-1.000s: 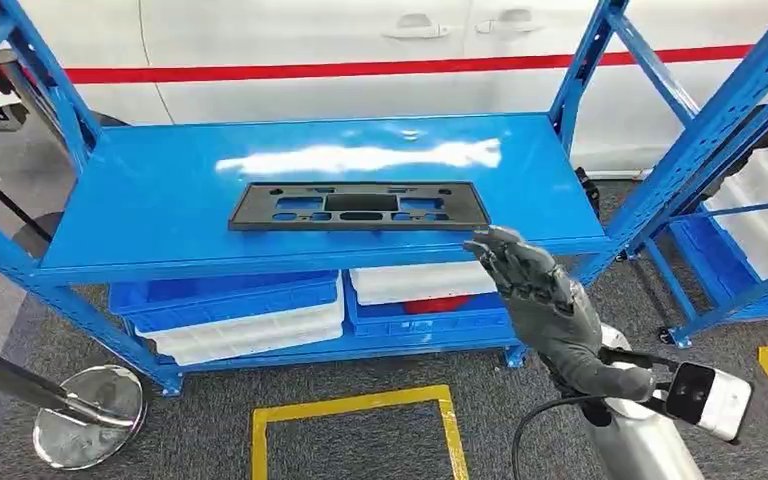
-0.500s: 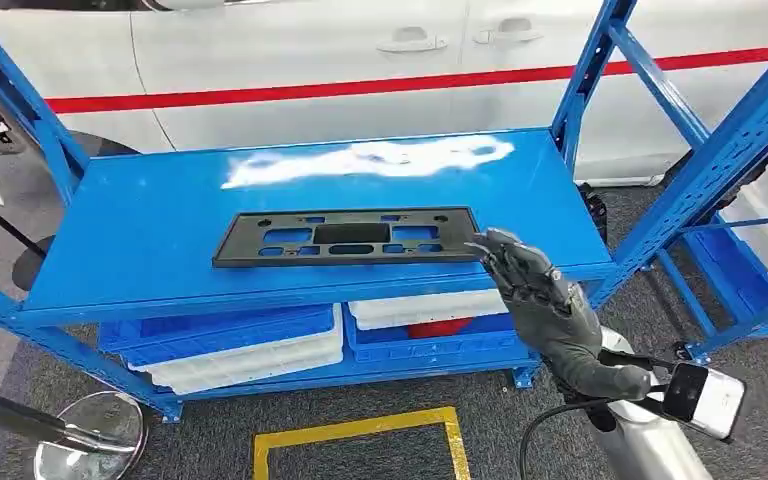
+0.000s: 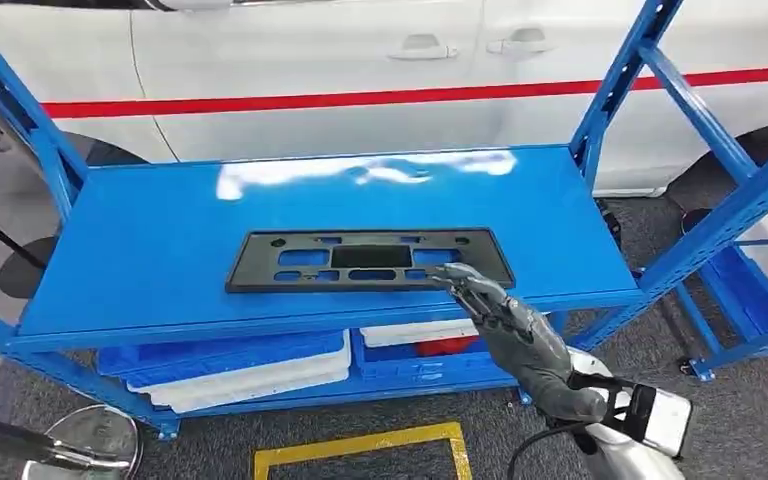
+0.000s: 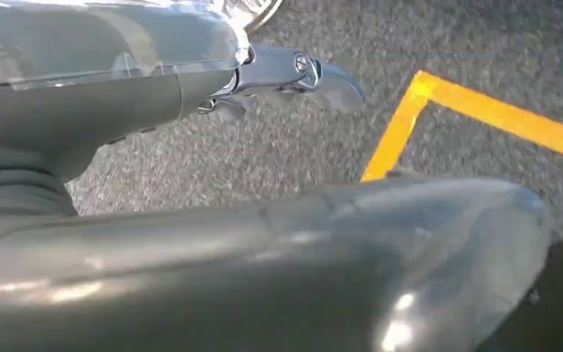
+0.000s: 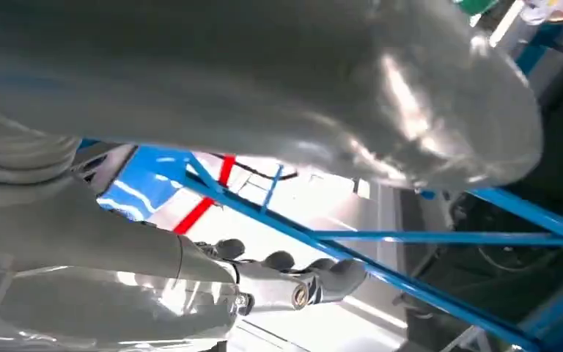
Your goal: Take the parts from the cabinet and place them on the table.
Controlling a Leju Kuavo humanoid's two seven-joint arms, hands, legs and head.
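— Near the shelf's (image 3: 160, 250) front edge, what's the right hand (image 3: 505, 330) doing?
— Fingers spread, holding nothing, tips at the plate's (image 3: 370, 258) near right corner.
— And the plate?
— Flat mid-shelf, long axis left-right, bare blue behind it.

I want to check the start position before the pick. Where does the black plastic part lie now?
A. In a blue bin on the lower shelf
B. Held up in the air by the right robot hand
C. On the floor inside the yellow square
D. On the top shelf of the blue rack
D: the black plastic part lies flat on the top shelf, and the right robot hand reaches its near edge.
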